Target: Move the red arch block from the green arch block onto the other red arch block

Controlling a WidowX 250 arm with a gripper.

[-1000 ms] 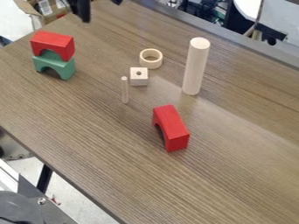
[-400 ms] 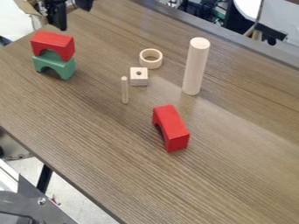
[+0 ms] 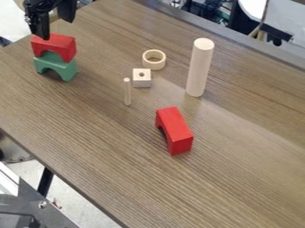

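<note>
The gripper (image 3: 58,29) hangs by the red arch (image 3: 55,43) on top of the green arch (image 3: 62,68), its fingers (image 3: 42,27) spread apart; contact is unclear. Well apart from the green arch, the counter (image 3: 89,133) carries a wooden ring (image 3: 154,65), holed cube (image 3: 142,81), thin peg (image 3: 127,92), tall cylinder (image 3: 199,69) and second red block (image 3: 175,129).

The tabletop (image 3: 95,129) looks like matt wood with streaky grain. Toward two o'clock, the tall cylinder (image 3: 199,67) seems smooth, bare wood. The red arch (image 3: 175,130) near its centre and the green arch (image 3: 55,66) toward ten o'clock look painted, faintly satin.
</note>
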